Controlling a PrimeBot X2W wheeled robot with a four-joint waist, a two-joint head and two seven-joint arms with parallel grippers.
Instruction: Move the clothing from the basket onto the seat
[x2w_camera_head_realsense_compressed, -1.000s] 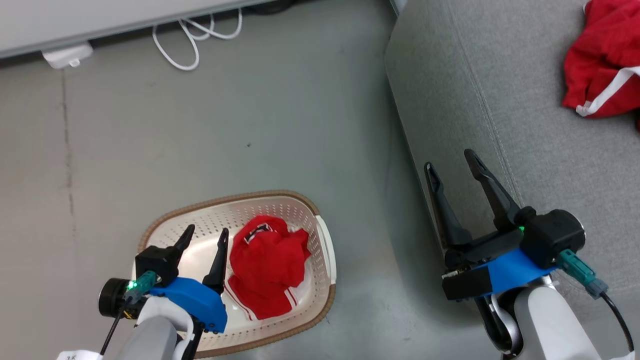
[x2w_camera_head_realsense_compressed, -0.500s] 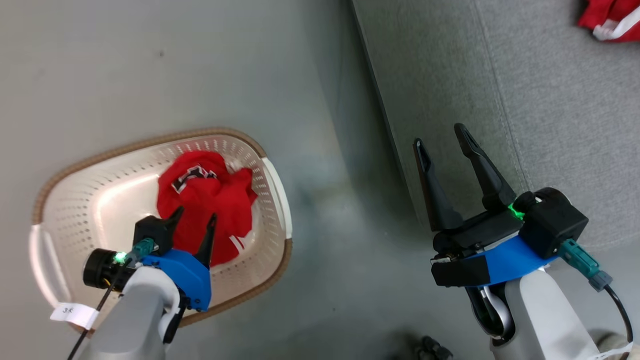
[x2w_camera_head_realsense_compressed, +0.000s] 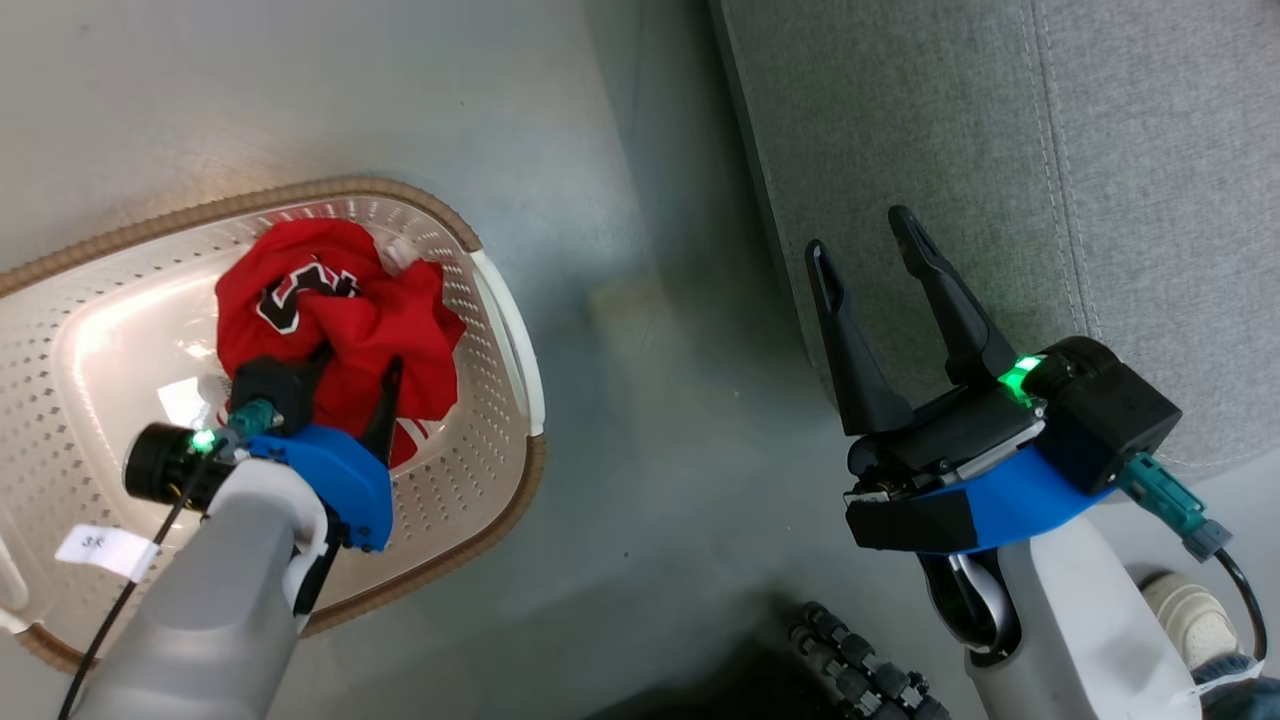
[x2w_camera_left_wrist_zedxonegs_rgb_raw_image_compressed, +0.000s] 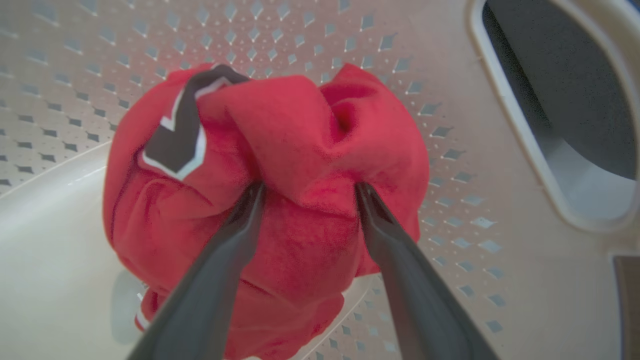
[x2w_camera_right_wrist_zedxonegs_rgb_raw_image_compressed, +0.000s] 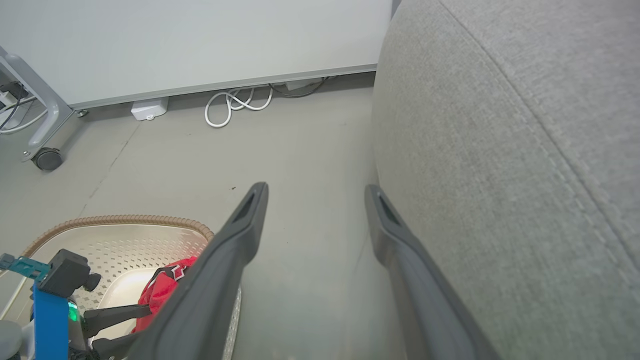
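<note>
Left end effector (x2w_camera_left_wrist_zedxonegs_rgb_raw_image_compressed: 310, 187) down inside the basket (x2w_camera_head_realsense_compressed: 500, 300), fingers spread, tips pressed into the bunched red clothing (x2w_camera_left_wrist_zedxonegs_rgb_raw_image_compressed: 300, 125) on either side of a fold, not clamped. Clothing heaped toward the basket's 1 o'clock wall, emblem up, handle opening close at 2 o'clock. Right end effector (x2w_camera_head_realsense_compressed: 858, 232) empty, fingers wide apart, just beside the rounded edge of the seat (x2w_camera_head_realsense_compressed: 1000, 120). Open strip of grey floor (x2w_camera_head_realsense_compressed: 620, 150) between basket and seat. Farther off, toward 11 o'clock in the right wrist view: looped white cable (x2w_camera_right_wrist_zedxonegs_rgb_raw_image_compressed: 235, 102), small white box (x2w_camera_right_wrist_zedxonegs_rgb_raw_image_compressed: 149, 108), caster (x2w_camera_right_wrist_zedxonegs_rgb_raw_image_compressed: 46, 159), pale wall panel (x2w_camera_right_wrist_zedxonegs_rgb_raw_image_compressed: 200, 40).
</note>
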